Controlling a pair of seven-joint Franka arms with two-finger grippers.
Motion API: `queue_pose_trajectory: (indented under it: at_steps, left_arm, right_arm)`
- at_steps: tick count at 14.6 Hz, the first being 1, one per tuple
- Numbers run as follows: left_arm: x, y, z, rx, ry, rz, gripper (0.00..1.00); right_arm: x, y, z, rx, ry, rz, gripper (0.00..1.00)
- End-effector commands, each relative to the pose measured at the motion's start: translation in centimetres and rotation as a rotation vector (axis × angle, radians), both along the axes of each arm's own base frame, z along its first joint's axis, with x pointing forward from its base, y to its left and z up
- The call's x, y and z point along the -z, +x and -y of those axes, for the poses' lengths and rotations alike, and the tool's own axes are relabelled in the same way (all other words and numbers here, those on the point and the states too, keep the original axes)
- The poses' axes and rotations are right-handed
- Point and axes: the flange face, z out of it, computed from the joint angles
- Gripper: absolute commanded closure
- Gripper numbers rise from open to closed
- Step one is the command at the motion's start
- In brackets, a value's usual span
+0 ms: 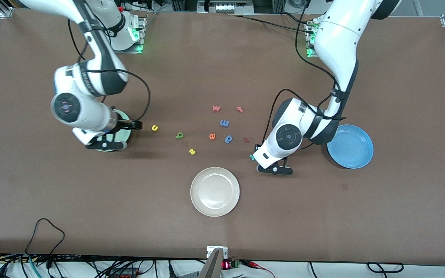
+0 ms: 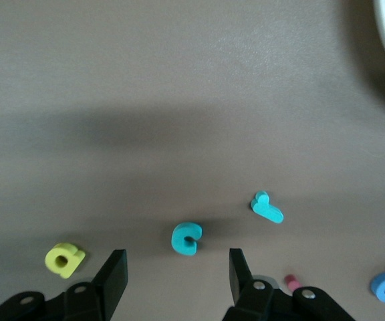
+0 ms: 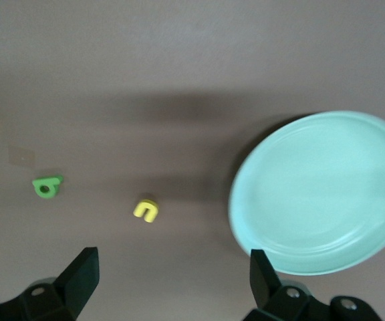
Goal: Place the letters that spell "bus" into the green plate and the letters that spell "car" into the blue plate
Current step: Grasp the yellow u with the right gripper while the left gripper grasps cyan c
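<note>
Teal c (image 2: 187,239): lay on the worktop (image 1: 323,216), low in the left wrist frame, just ahead of the left hand (image 2: 177,271); fingers apart, gripping nothing. Risked an off-centre pinch squirting the tiny foam away, or a finger knocking the teal r (image 2: 267,208) nearby. Higher in the front frame, blue plate (image 1: 355,154) held no letters. Right hand (image 3: 172,274) hung open by the green plate (image 3: 319,194), on the move.
</note>
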Motion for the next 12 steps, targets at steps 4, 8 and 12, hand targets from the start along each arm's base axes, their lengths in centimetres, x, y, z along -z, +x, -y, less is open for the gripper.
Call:
queue_pose_trajectory:
  at_steps: [4, 8, 12]
  left_arm:
    - [2.5, 1.0, -0.4, -0.005, 0.002, 0.003, 0.39]
    - [3.5, 0.8, -0.2, -0.008, 0.003, -0.011, 0.40]
    - [3.7, 0.6, -0.1, -0.001, 0.006, -0.012, 0.40]
  right_arm:
    - [3.9, -4.2, -3.2, 0.203, 0.000, 0.099, 0.00]
    - [6.5, -4.3, -3.3, 0.338, -0.026, 0.075, 0.00]
    - [8.5, -4.2, -3.7, 0.424, -0.033, 0.081, 0.09]
